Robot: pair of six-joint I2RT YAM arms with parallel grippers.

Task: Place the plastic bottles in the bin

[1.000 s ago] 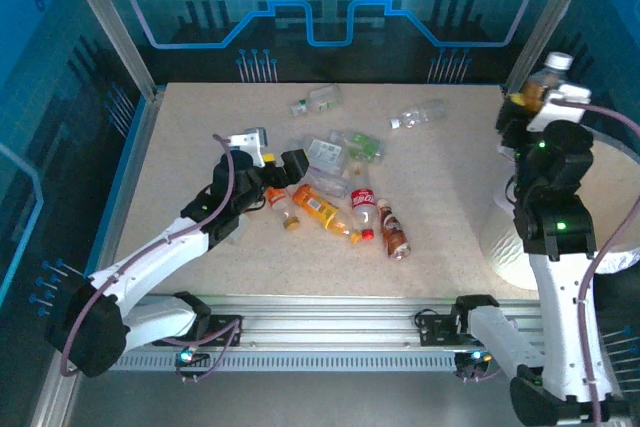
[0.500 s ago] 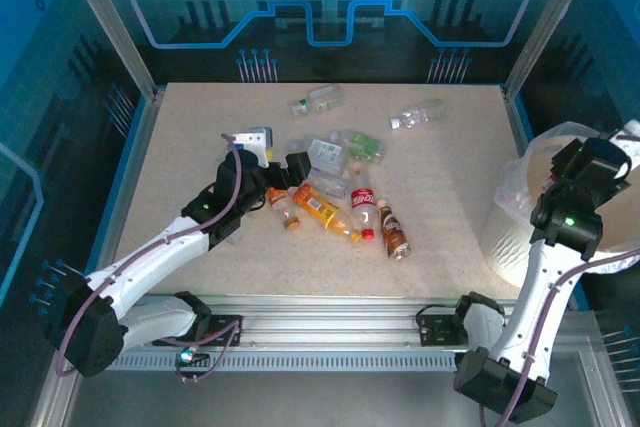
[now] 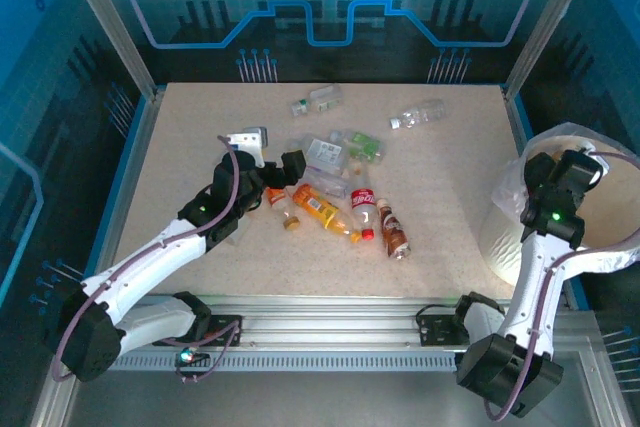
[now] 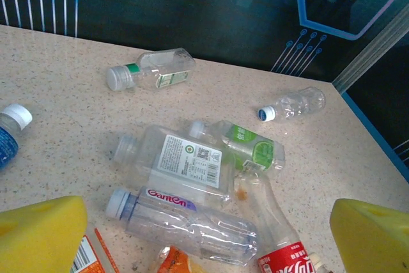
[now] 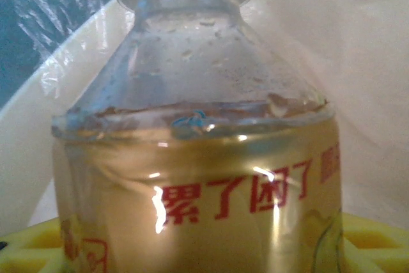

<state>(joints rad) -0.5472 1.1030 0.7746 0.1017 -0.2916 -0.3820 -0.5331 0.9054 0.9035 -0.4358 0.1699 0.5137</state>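
Observation:
Several plastic bottles lie in a heap mid-table: an orange-labelled one [image 3: 322, 209], a red cola one [image 3: 362, 209], a brown one [image 3: 394, 233] and a green-labelled one [image 3: 362, 145]. My left gripper [image 3: 281, 177] hangs open over the heap's left side. In the left wrist view its yellow pads [image 4: 39, 234] flank a clear Ganten bottle [image 4: 185, 218] without touching it. My right gripper [image 3: 572, 169] reaches into the mouth of the bin [image 3: 503, 232]. It is shut on a yellow-labelled bottle [image 5: 198, 177] with red characters, and the bin's white wall [image 5: 377, 62] is right behind.
Two more clear bottles lie far back, one with a white cap [image 3: 316, 101] and one [image 3: 419, 114] to its right. A blue-labelled bottle [image 4: 7, 135] lies at the left. Glass walls and metal posts fence the table. The front of the table is bare.
My right arm has swung from high above the table's right edge down over the bin, carrying the yellow-labelled bottle into its mouth. The left arm has barely shifted.

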